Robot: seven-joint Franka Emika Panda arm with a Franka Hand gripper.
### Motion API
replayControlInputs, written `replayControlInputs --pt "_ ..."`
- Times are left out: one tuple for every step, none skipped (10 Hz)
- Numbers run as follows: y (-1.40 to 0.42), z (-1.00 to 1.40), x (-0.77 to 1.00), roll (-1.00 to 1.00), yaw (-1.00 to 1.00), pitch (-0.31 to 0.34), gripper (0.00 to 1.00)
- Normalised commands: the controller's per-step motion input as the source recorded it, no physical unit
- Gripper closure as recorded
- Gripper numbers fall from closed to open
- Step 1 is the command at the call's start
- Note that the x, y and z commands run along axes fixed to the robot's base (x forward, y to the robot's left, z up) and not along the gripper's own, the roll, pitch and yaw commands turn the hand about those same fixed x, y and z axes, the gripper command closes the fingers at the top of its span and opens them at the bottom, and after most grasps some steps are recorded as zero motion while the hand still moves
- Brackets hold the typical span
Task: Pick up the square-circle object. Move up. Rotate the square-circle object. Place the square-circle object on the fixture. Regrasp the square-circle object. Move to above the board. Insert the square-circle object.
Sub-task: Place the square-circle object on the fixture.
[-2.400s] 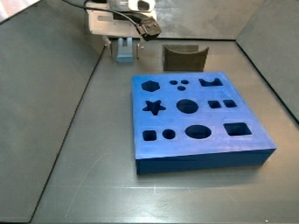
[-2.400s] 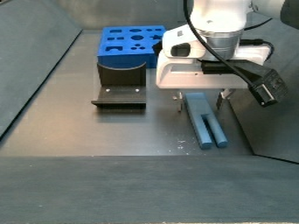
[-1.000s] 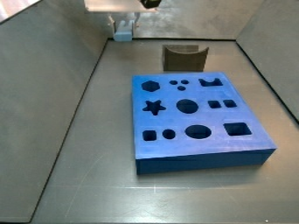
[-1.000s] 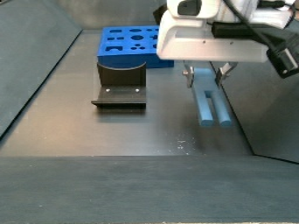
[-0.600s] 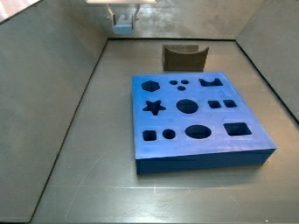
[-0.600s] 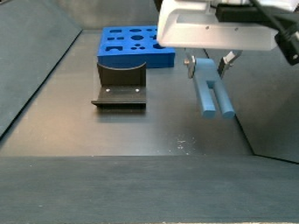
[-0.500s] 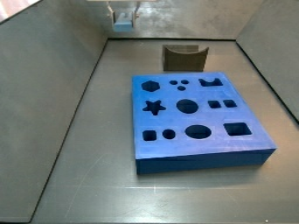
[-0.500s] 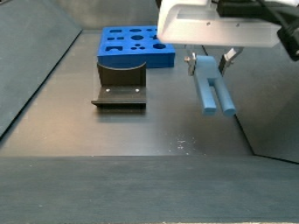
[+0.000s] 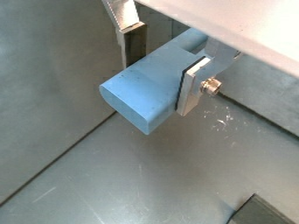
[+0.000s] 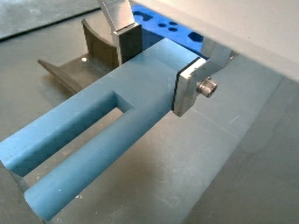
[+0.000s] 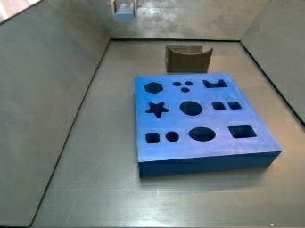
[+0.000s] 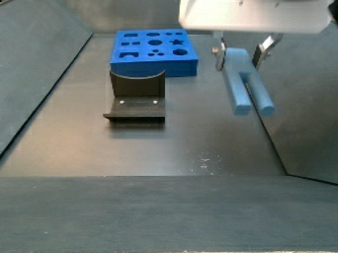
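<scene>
Rising: the two-finger gripper has climbed clear of the grey floor since the earlier side views, where the piece lay low beside the fixture; now only its lower edge and finger plates show at the top of a side view.
Grip: the silver finger plates with dark pads are clamped on the square-circle object, a slim light blue-grey elongated peg made of two joined bars, seen in both wrist views.
Peg position: off the floor, hanging below the gripper, well apart from the fixture, to one side of it and higher; it touches nothing but the fingers.
Fixture: the small dark olive-brown notched block stands unoccupied, just beside the near edge of the board in a side view, and behind the board in a side view.
Board: the large bright-blue slab with dark shaped cut-outs has every visible hole unfilled.
Meaning: pick-up looks done and the move up is well along or complete; rotating the peg seems the step next due, with placing on the fixture, regrasping and insertion all left.
Risk: the peg overhangs the fingers a long way, so it may pivot in the grip during rotation.
</scene>
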Motion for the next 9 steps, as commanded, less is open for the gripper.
replayControlInputs --pt "0.00 0.69 -0.02 0.13 0.03 0.105 1.00" --pt "0.00 0.62 -0.02 0.13 0.02 0.106 1.00" --pt "0.01 0.48 -0.01 0.12 0.02 0.107 1.00" --pt "0.01 0.36 -0.01 0.11 0.02 0.108 1.00" --pt "0.01 0.21 0.00 0.10 0.02 0.110 1.00" --pt "-0.65 0.13 1.00 0.13 0.13 -0.097 1.00" --pt "-0.64 0.11 1.00 0.13 0.13 -0.076 1.00" --pt "-0.62 0.10 1.00 0.12 0.11 -0.060 1.00" --pt "-0.55 0.09 1.00 0.09 0.07 -0.026 1.00"
